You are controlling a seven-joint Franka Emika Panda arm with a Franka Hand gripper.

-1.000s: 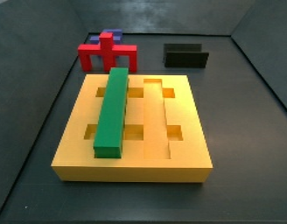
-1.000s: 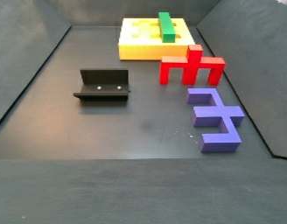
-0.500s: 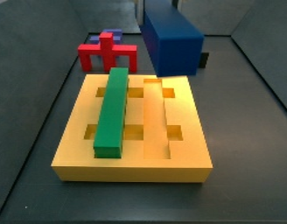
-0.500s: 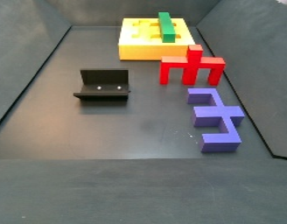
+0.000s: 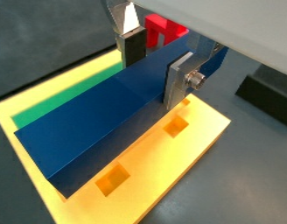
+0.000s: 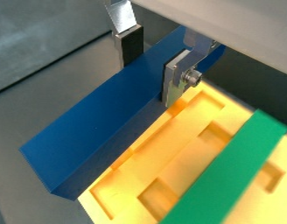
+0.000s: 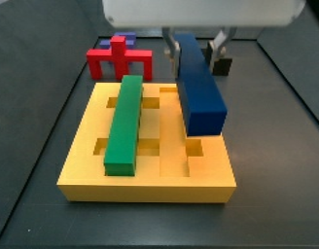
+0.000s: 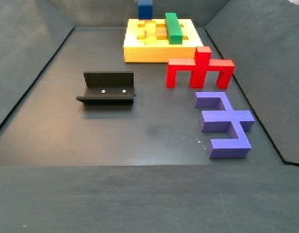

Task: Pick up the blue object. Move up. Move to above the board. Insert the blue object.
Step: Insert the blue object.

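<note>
My gripper [image 7: 194, 47] is shut on the blue object [image 7: 201, 89], a long blue bar held level above the board [image 7: 149, 183]. The bar hangs over the right-hand groove, parallel to the green bar [image 7: 124, 122] that lies in the left groove. In both wrist views the silver fingers [image 5: 181, 77] [image 6: 178, 79] clamp the blue object [image 5: 94, 127] [image 6: 94, 136] across its width, with the gripper [image 5: 156, 63] [image 6: 154, 63] near the middle of it. The board [image 5: 170, 171] [image 6: 192, 149] lies below. In a side view only the blue object's tip [image 8: 146, 8] shows above the board [image 8: 142, 55].
A red piece [image 7: 120, 60] stands behind the board, also in a side view [image 8: 201, 68]. A purplish-blue piece [image 8: 225, 123] lies on the floor. The fixture [image 8: 107, 89] stands apart and is partly hidden behind my gripper [image 7: 225, 66].
The blue object was out of the side views a second ago. It came in with my gripper and now hangs over the board's right groove.
</note>
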